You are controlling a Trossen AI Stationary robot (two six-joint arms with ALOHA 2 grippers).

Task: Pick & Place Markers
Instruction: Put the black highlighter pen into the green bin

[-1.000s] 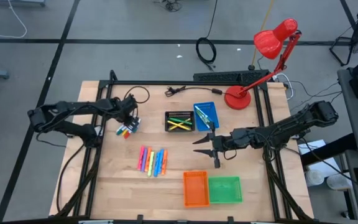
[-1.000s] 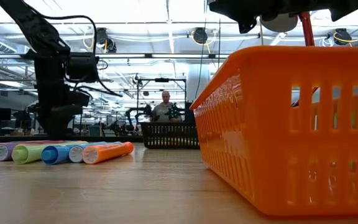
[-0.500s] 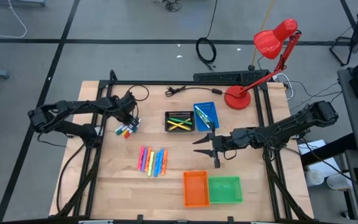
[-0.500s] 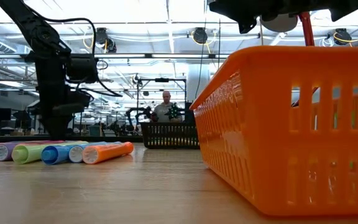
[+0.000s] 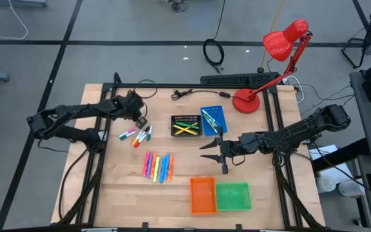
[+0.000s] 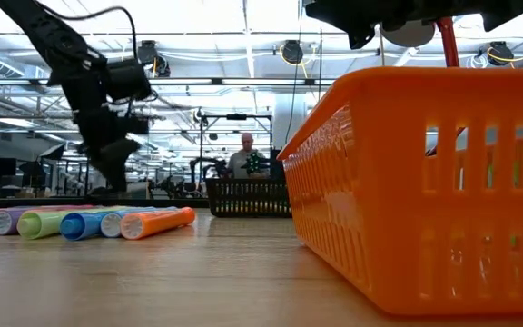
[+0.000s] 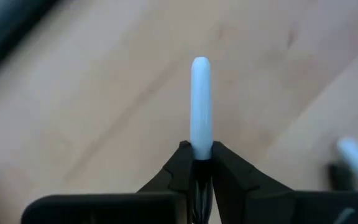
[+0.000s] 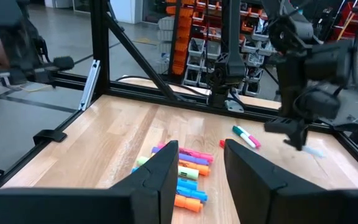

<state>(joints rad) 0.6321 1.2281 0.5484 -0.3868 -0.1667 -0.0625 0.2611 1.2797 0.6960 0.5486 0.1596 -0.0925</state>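
Observation:
My left gripper (image 5: 140, 120) hangs over the table's far left part, shut on a white marker (image 7: 201, 99). Below it, a few markers (image 5: 138, 135) lie scattered flat on the wood. Several bright markers (image 5: 158, 167) lie side by side near the table's middle, also seen in the low view (image 6: 84, 221) and the right wrist view (image 8: 182, 168). More markers lie in a black tray (image 5: 186, 125). My right gripper (image 5: 205, 151) stands open over the table's middle, level, pointing toward the left arm, with nothing between its fingers (image 8: 166, 171). My left gripper pinches the white marker between its two fingers (image 7: 184, 163) at a spot (image 7: 201, 144) some way back from the rounded end. The marker lies along the fingers and sticks out past their tips. The fingers slant down toward the table. The marker is lifted clear of the wood.
A blue tray (image 5: 214, 118) stands beside the black one. An orange tray (image 5: 203, 195) and a green tray (image 5: 233, 196) stand at the near edge. A red desk lamp (image 5: 263, 71) is at the far right. A black frame rail (image 5: 172, 86) runs along the far edge.
My left gripper has shut on the white marker, risen and drawn toward the table's far edge, tipping less steeply. The white marker is now lifted clear. The small bunch of markers under it has spread apart on the wood.

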